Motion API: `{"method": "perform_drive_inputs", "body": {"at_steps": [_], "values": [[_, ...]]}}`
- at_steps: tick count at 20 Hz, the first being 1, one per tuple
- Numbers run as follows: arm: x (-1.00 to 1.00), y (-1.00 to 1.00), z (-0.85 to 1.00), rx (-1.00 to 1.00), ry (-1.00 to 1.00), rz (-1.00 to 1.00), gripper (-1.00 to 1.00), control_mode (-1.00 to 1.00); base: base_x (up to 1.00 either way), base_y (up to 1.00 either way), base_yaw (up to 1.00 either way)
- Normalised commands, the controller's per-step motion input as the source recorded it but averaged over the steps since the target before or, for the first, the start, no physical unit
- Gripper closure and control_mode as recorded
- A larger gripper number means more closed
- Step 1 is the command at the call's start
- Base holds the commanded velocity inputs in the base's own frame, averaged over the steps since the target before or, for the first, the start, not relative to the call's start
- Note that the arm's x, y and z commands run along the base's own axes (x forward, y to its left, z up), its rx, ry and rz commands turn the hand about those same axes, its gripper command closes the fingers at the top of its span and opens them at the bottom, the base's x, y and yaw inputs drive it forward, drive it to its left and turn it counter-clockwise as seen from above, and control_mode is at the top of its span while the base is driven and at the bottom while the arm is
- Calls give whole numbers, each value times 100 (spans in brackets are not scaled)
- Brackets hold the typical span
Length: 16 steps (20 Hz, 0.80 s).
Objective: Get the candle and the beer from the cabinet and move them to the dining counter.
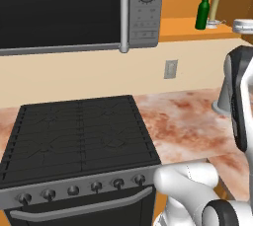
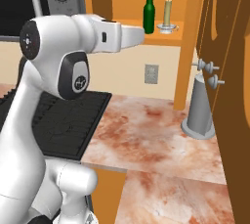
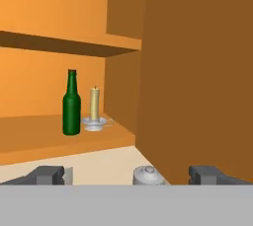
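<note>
With the gripper (image 3: 126, 174) spread wide and empty, the beer (image 3: 71, 105), left of centre, could be toppled while the adjacent candle (image 3: 94, 103) is approached.

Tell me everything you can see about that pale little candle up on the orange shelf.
The slender cream-yellow candle is a short, smooth, waxy-looking cylinder, standing upright in a small shallow silvery dish holder with a thin handle loop. It sits on the lower orange wooden shelf of the open wall cabinet, near the right side wall. The dark green glass bottle stands just beside it, taller, apparently not touching. It looks unlit. Nothing grips it.
</note>
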Motion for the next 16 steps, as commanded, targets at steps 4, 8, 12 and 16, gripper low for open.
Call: {"method": "perform_drive_inputs", "body": {"at_steps": [4, 8, 12, 16], "values": [[-4, 24, 8, 1, 0, 11, -100, -100, 0, 0, 0], [-1, 24, 1, 1, 0, 10, -100, -100, 0, 0, 0], [0, 29, 0, 0, 0, 11, -100, -100, 0, 0, 0], [0, 30, 0, 0, -2, 12, -100, -100, 0, 0, 0]]}}
